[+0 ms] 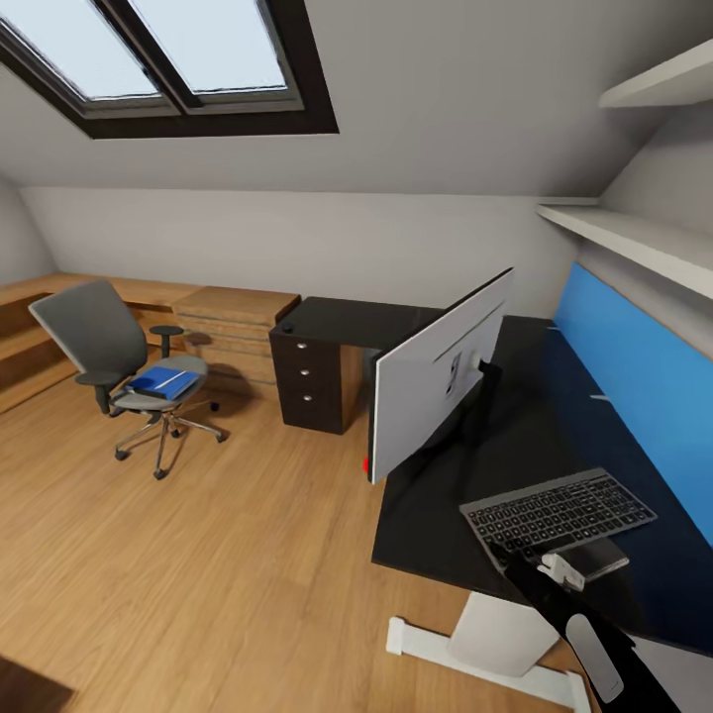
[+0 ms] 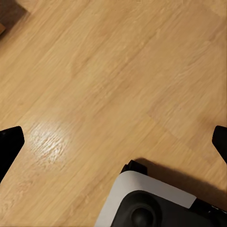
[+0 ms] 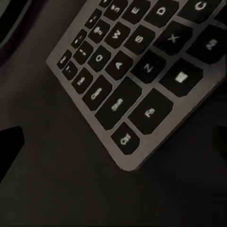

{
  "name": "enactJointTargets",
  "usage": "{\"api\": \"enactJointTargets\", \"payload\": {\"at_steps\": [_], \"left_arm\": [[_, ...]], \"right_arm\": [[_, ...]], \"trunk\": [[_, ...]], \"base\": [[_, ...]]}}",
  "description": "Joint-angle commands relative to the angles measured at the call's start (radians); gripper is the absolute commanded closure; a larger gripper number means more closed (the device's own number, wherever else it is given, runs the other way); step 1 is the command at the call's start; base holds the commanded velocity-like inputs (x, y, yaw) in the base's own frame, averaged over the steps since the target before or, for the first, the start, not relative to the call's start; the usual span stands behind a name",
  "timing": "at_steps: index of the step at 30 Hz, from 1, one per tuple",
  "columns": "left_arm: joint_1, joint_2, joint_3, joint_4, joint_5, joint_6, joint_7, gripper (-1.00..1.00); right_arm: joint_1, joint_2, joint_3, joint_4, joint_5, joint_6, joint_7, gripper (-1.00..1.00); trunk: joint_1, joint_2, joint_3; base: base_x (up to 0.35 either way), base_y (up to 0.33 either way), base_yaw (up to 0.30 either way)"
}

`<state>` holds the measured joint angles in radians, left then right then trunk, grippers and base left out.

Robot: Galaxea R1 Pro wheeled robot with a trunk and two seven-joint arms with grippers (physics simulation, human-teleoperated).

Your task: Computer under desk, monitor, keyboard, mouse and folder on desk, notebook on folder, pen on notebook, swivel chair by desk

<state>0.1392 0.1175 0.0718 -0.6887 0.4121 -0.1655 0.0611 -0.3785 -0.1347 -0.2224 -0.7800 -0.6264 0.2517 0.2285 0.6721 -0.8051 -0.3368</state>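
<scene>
Black tabletop (image 1: 555,416) already carries two of the task's things: the monitor (image 1: 441,371) stands on it near its front edge, light-grey back showing, and the dark-grey keyboard (image 1: 558,512) lies flat beside the monitor, closer to the robot. Those two steps look done, though the keyboard may want a final nudge.

The right gripper (image 1: 555,569) hangs just over the keyboard's near corner; its wrist view looks closely at the corner keys (image 3: 142,71), with dark fingertips at the frame's edges spread wide apart and grasping nothing. The left gripper's fingers (image 2: 9,144) are likewise parted and empty, pointed down at the wood plank floor (image 2: 113,71).

Much is left. The blue folder (image 1: 163,380) lies on the seat of the swivel chair (image 1: 114,361), which stands well away from the tabletop, out on the floor by the low wooden cabinets (image 1: 233,322). Folder and chair both have to be moved.
</scene>
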Motion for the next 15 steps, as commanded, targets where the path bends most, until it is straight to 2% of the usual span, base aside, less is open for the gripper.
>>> {"api": "enactJointTargets", "payload": {"at_steps": [1,8,15], "left_arm": [[0.000,0.001,-0.003,-0.002,0.008,-0.002,0.003,-1.00],[0.000,0.000,-0.003,-0.002,0.008,-0.001,0.003,-1.00],[0.000,-0.001,-0.003,-0.002,0.007,-0.002,0.003,-1.00]], "right_arm": [[0.000,0.001,-0.003,-0.001,-0.007,0.008,0.003,-1.00],[0.000,0.001,-0.003,-0.001,-0.007,0.008,0.003,-1.00],[0.000,0.001,-0.003,-0.001,-0.007,0.008,0.003,-1.00]], "trunk": [[0.000,-0.001,-0.001],[0.000,-0.001,-0.001],[0.000,-0.001,-0.001]], "base": [[0.053,0.052,0.000],[0.091,0.055,0.000],[0.203,0.003,0.000]]}}
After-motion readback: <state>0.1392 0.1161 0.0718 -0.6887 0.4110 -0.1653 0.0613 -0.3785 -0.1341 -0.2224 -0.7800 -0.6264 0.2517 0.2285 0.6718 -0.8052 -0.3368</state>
